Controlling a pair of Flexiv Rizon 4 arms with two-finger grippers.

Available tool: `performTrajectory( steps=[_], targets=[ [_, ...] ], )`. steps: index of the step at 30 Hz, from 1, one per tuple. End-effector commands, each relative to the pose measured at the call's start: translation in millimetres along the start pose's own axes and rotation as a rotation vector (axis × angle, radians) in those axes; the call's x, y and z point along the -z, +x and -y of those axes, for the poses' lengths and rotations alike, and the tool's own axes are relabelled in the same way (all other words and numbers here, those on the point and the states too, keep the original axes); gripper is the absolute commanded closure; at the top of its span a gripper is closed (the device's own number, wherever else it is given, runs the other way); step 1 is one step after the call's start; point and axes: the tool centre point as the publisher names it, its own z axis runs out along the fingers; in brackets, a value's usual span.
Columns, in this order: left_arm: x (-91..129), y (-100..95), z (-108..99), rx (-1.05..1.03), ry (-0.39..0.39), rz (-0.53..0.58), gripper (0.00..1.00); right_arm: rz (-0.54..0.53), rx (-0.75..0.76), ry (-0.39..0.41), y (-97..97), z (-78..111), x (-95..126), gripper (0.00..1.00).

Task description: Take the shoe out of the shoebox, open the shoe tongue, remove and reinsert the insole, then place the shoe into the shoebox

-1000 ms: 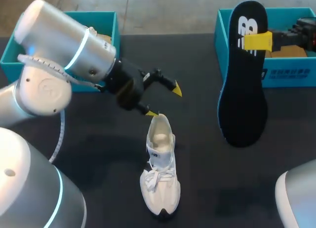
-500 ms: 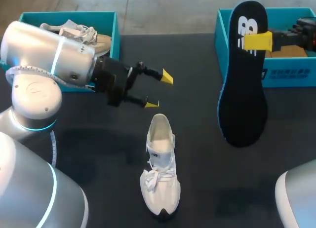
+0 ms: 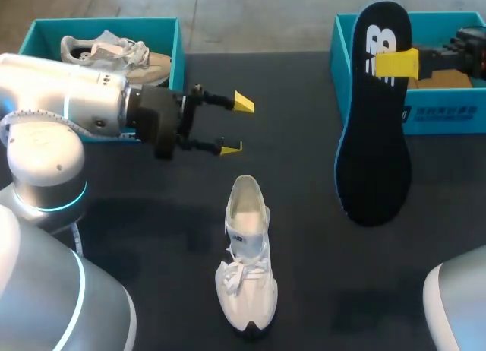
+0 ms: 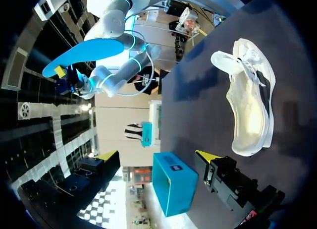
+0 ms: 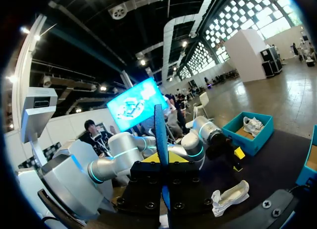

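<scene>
You've got a matt black tabletop (image 3: 304, 275), low glare; shoe (image 3: 246, 252) upper looks like white fabric with woven laces, lining smooth and pale, toe sole dark and rubbery; insole (image 3: 376, 138) top is matt black with white print, its underside plain blue in the left wrist view; left shoebox (image 3: 178, 43) and right shoebox (image 3: 440, 115) look like matt teal card; left arm (image 3: 68, 100) shell is smooth, glossy silver; left gripper (image 3: 235, 124) fingers (image 3: 206, 101) are matt black with flat yellow plastic-looking tips.
</scene>
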Motion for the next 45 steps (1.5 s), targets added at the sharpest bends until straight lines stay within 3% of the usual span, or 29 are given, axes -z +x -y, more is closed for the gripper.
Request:
performTrajectory(
  steps=[1,6,25,29,38,43,45],
  targets=[
    [5,3.2,-1,0.001,0.017,0.051,0.0,0.0,-0.003,0.005,-1.4,-2.6,-2,1.0],
    [13,-4.9,-2,-0.008,0.045,0.146,0.0,0.0,-0.003,0.005,-1.4,-2.6,-2,1.0],
    [13,-4.9,-2,-0.008,0.045,0.146,0.0,0.0,-0.003,0.005,-1.4,-2.6,-2,1.0],
    [13,-4.9,-2,-0.008,0.045,0.146,0.0,-0.053,-0.095,0.013,-35.7,-25.0,-2,1.0],
    [13,-4.9,-2,-0.008,0.045,0.146,0.0,-0.14,-0.188,0.046,-98.8,-49.6,-9,1.0],
    [13,-4.9,-2,-0.008,0.045,0.146,0.0,-0.129,-0.233,0.04,-133.7,-59.8,-5,1.0],
    [13,-4.9,-2,-0.008,0.045,0.146,0.0,-0.129,-0.233,0.04,-133.7,-59.8,-5,1.0]
  ],
)
